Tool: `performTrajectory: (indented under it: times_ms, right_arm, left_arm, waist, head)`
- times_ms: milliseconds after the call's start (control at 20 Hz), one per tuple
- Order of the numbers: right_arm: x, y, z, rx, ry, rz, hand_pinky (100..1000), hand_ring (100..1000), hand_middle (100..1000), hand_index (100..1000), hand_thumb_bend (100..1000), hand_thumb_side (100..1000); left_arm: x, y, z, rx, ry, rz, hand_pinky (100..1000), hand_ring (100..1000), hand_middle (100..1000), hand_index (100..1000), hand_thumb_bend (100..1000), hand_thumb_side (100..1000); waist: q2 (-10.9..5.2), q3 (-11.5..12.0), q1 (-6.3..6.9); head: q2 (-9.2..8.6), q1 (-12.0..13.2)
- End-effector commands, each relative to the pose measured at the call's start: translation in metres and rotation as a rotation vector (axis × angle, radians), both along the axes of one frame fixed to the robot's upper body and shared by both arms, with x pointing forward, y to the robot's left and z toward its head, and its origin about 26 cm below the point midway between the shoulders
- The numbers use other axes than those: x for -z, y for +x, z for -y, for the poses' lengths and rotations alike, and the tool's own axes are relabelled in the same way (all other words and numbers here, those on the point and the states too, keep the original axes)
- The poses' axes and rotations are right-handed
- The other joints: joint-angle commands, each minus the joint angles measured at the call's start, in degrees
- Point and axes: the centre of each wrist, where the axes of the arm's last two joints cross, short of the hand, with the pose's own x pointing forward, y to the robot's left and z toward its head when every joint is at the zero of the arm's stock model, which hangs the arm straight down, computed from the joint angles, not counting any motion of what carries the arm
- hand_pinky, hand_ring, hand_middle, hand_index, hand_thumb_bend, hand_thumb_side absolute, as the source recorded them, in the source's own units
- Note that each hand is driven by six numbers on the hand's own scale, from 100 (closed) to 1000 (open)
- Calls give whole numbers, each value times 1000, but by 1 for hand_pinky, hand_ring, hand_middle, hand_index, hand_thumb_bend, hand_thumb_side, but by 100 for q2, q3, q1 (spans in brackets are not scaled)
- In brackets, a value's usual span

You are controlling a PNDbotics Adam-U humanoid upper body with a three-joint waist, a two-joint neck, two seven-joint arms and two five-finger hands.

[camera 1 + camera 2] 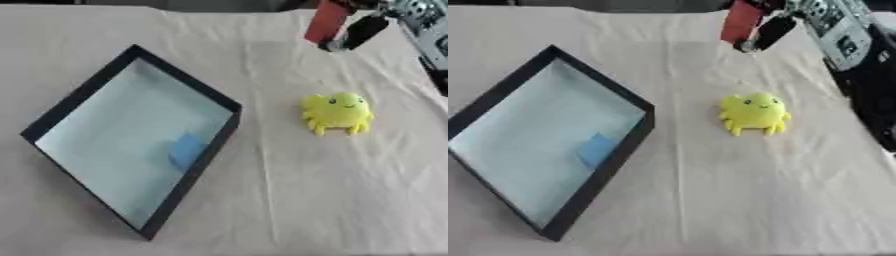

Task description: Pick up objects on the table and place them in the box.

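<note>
The right robot hand (360, 31) is holding nothing; the yellow plush toy (337, 112) waits on the tabletop (332, 200).

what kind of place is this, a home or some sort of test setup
Most likely a robot test bench, not a home: a table under a plain cloth, one black-rimmed box, a yellow plush toy, and the robot's right hand with a red finger.
</note>
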Motion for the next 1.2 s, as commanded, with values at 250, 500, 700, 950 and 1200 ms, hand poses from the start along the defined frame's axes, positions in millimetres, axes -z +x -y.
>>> performTrajectory:
  times_ms: [250,500,700,950,1200]
  right_arm:
    - [-65,-42,-23,-140,18,128,805,608,433,627,306,144]
    - [-87,-71,-50,-264,31,154,803,607,435,629,303,141]
    - [-99,-92,-75,-383,34,157,805,609,438,632,305,134]
    - [-109,-114,-112,-532,31,161,805,609,440,633,307,129]
    - [-116,-137,-145,-665,37,188,806,608,440,633,306,120]
  left_arm:
    - [-10,-1,-7,-10,42,18,819,589,802,779,401,669]
    - [-10,-2,-7,-10,46,17,819,590,802,780,401,668]
    - [-10,-2,-8,-12,47,14,819,590,802,779,401,667]
    - [-9,-2,-8,-13,46,12,819,590,802,779,403,666]
    - [-8,-2,-8,-13,44,11,819,590,802,779,404,666]
  waist:
    - [-182,-22,-19]
    - [-253,-15,-33]
    - [-298,-6,-42]
    - [-331,4,-42]
    - [-339,20,-40]
  head:
    - [-7,62]
    - [-7,90]
    - [-7,86]
    - [-7,63]
    - [-7,61]
